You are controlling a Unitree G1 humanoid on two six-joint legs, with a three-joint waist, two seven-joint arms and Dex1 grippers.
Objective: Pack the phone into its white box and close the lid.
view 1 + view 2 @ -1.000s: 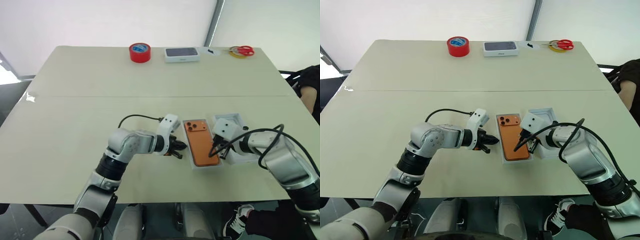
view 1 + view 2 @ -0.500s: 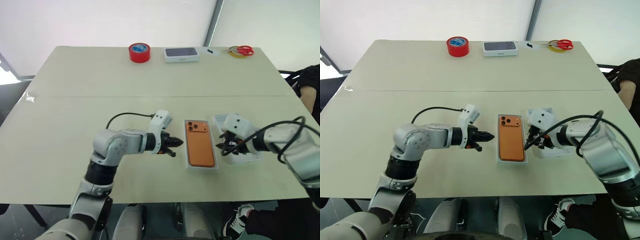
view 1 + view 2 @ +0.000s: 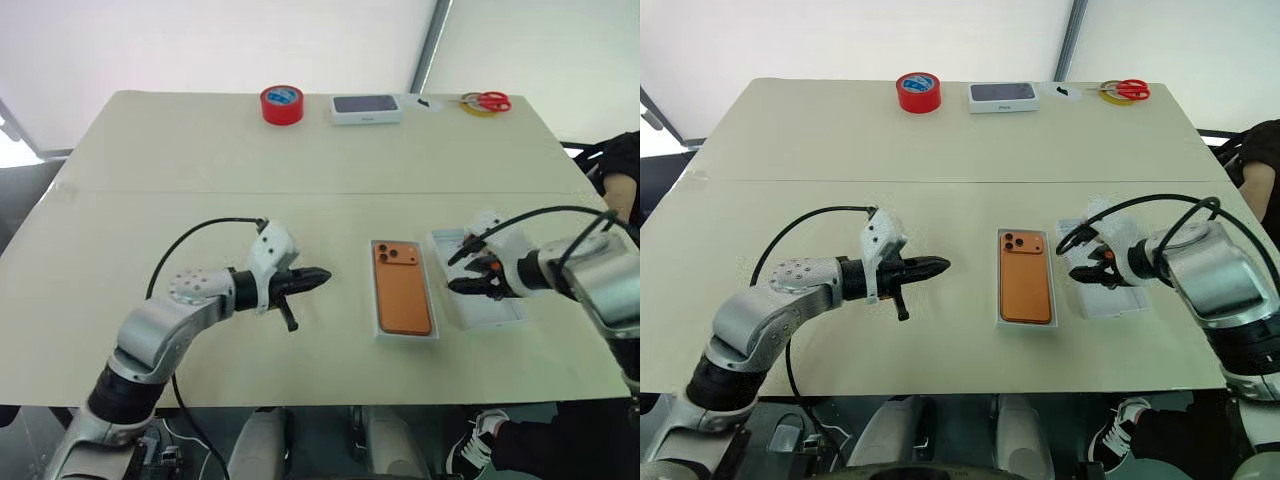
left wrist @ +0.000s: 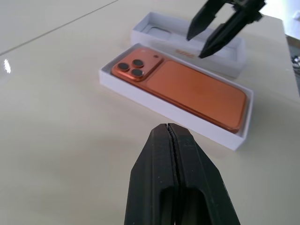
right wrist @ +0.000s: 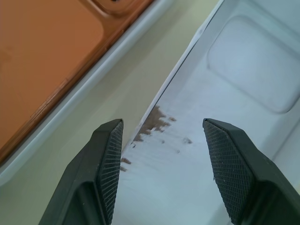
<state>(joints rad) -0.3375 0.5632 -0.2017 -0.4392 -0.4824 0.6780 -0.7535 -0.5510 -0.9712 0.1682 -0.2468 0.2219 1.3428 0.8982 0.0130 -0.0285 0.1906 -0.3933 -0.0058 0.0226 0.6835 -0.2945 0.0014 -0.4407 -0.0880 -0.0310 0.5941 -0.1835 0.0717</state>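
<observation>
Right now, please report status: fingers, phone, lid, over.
Left gripper shut, empty. Right gripper open over the lid, fingers straddling its near wall. Phone lies in white box. Nothing in the way.

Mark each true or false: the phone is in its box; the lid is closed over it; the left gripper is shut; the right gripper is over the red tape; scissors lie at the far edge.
1. The phone lies in the white box: true.
2. The lid is closed: false, it lies open-side up beside the box.
3. The left gripper is shut: true.
4. The right gripper is over the red tape: false, it is open over the lid.
5. Scissors lie at the table's far edge: true.
</observation>
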